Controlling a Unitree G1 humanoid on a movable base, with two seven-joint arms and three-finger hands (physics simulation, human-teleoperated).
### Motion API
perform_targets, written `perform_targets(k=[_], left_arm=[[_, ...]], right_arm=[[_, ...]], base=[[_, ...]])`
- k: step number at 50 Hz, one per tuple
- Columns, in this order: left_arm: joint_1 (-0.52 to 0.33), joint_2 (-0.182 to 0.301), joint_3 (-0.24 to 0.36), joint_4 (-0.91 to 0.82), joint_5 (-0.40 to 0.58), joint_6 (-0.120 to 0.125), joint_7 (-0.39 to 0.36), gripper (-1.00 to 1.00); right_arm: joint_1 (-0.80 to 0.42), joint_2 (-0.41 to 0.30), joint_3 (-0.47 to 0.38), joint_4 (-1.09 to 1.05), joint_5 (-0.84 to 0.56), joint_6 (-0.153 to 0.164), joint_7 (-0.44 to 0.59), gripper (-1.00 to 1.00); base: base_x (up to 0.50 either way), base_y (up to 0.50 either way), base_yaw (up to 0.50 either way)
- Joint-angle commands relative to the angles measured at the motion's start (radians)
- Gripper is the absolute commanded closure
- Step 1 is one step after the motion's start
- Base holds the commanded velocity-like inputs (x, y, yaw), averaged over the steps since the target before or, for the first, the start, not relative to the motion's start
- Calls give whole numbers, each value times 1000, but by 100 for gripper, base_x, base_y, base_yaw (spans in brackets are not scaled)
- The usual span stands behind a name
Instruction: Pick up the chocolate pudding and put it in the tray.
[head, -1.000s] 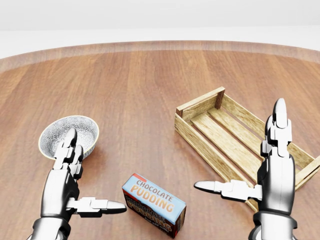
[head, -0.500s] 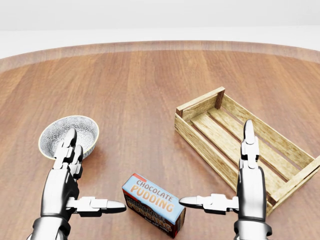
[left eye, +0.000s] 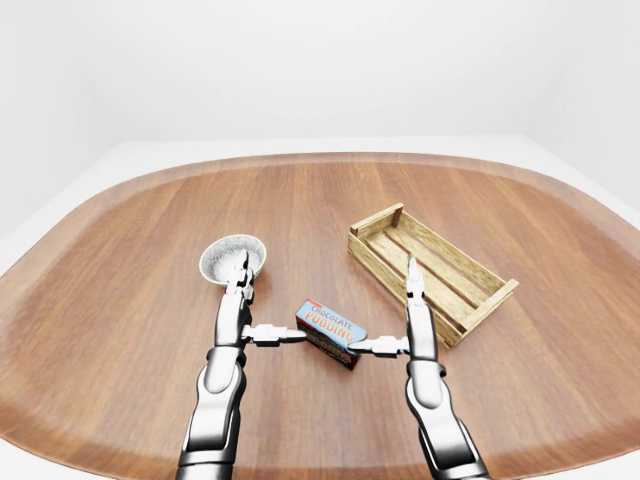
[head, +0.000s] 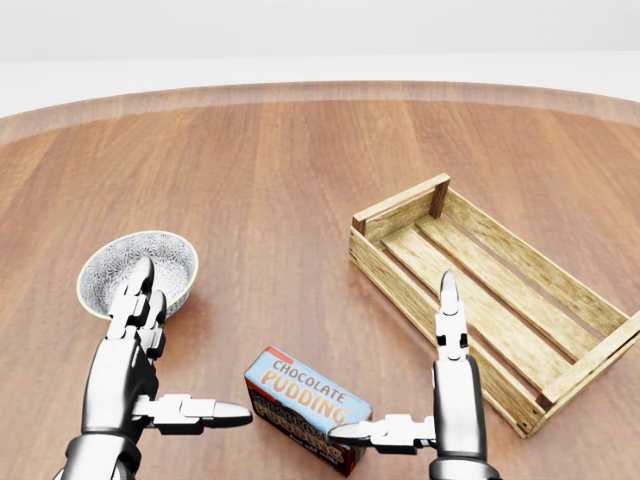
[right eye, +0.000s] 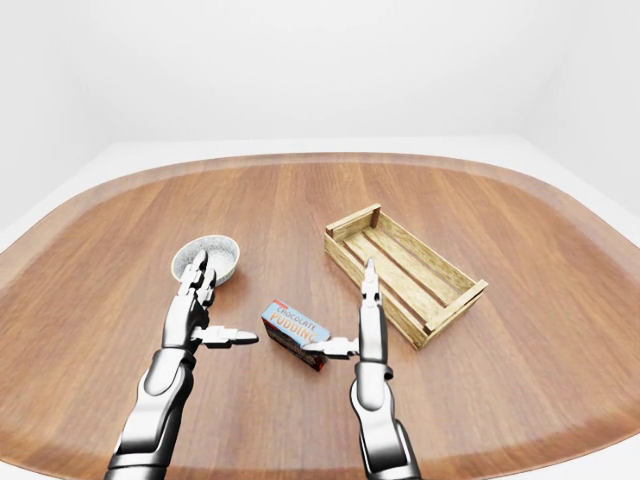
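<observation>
Now the step in hand looks like closing in on the chocolate pudding (head: 307, 408), a box lying flat on the worktop (head: 280, 190), to the lower left of the tray (head: 400, 215) and well apart from it. Both hands are spread open and hold nothing. The right robot hand (head: 425, 385) stands just right of the pudding, its thumb tip at or nearly at the box's right end; I cannot tell if it touches. The left robot hand (head: 160, 370) hovers to the pudding's left, thumb pointing at it with little or no gap.

To do this well, I would judge that the two hands should squeeze the box from its two short ends, bringing the left in level with the right so the box does not spin or slide. It lies askew, so the press should follow its long axis. Lift only once both sides bear firmly, then carry it up and right over the tray's near wall. The bowl (head: 138, 272), up and left of the pudding, sits under the left fingers (head: 140, 285); keep clear of it.

Compared with a second ago, the right hand has moved left, from over the tray's lower rim to beside the pudding. The left hand, pudding, bowl and tray have not shifted.
</observation>
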Motion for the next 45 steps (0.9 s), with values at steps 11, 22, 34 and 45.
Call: perform_targets(k=[11, 22, 34, 45], left_arm=[[5, -1, 0, -10, -3, 7, -2, -100], [4, -2, 0, -17, -4, 16, -1, -100], [0, -1, 1, -12, -6, 16, -1, -100], [1, -1, 0, -7, -3, 8, -1, -100]], right_arm=[[12, 17, 88, 48, -67, 0, -51, -100], [17, 19, 122, 100, -115, 0, -84, -100], [-11, 25, 116, 197, -134, 0, -107, -100], [-10, 31, 127, 237, -152, 0, -119, -100]], base=[[0, 0, 0], [0, 0, 0], [0, 0, 0], [0, 0, 0]])
